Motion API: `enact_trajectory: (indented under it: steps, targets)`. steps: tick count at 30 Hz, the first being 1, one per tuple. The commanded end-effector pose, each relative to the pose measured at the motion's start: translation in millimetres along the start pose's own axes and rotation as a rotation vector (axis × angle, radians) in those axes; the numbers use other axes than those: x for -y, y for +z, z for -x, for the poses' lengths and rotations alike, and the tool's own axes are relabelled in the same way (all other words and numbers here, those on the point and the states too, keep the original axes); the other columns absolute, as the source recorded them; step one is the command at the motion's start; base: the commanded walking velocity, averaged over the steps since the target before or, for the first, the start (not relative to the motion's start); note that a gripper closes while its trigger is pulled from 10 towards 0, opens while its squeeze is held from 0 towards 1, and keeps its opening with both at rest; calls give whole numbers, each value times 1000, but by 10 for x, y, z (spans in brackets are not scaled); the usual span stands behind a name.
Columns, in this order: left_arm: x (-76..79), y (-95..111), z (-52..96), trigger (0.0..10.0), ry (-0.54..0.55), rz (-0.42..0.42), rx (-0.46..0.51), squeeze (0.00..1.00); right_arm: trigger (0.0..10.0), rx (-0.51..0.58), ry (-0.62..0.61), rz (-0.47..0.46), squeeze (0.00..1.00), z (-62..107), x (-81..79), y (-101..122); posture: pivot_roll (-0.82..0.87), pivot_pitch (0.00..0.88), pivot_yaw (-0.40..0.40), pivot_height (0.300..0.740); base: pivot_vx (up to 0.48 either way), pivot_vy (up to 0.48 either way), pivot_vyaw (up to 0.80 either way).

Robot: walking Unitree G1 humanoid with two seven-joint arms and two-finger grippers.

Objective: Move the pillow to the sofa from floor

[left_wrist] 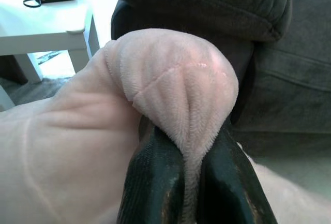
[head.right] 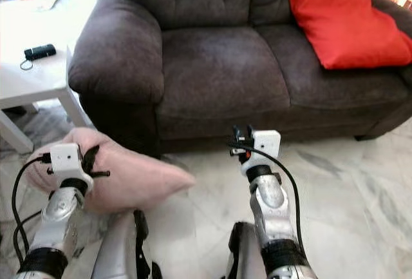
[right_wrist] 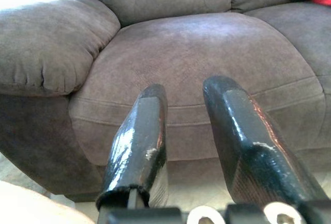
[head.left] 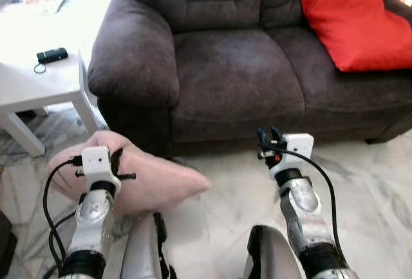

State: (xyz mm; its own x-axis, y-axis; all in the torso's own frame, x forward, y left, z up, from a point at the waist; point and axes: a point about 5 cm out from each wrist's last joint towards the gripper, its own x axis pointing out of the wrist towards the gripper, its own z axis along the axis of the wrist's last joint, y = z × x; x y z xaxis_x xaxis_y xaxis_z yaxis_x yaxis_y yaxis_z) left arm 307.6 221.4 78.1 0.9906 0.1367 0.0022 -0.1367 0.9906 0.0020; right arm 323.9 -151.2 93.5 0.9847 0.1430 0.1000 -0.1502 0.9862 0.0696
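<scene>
A pale pink pillow [head.left: 154,185] is at the lower left, just in front of the dark grey sofa [head.left: 238,79] and its left armrest. My left gripper [head.left: 118,163] is shut on a fold of the pillow [left_wrist: 176,94]; in the left wrist view the two black fingers [left_wrist: 155,182] pinch the plush fabric between them. My right gripper [head.left: 270,138] is raised in front of the sofa's left seat cushion [right_wrist: 196,53], its fingers [right_wrist: 139,136] open with nothing between them.
A red pillow [head.left: 357,18] lies on the sofa's right seat. A white side table [head.left: 38,79] stands at the left with a small black device [head.left: 51,55] on it. Marble floor [head.left: 367,189] stretches to the right in front of the sofa.
</scene>
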Motion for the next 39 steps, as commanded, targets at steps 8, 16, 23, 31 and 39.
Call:
enact_trajectory:
  steps: [8,16,23,31,39]
  targets:
    - [58,262,-48,10000,-38,-4,124,0,10000,10,-12,-15,0,16,-10,2,138,57,-13,585,0,0,0]
    - [75,282,-58,10000,-55,-11,128,0,10000,10,-7,-23,0,8,-44,-5,140,49,-8,624,0,0,0]
    - [75,299,-68,10000,-60,-13,130,0,10000,11,-1,-26,0,-3,-59,-5,143,42,-6,654,0,0,0]
    - [82,317,-93,10000,-63,-11,132,0,10000,16,-4,-28,0,-23,-56,8,147,38,-4,654,0,0,0]
    - [84,328,-102,10000,-66,-11,134,0,10000,17,0,-30,0,-30,-70,9,151,37,-3,654,0,0,0]
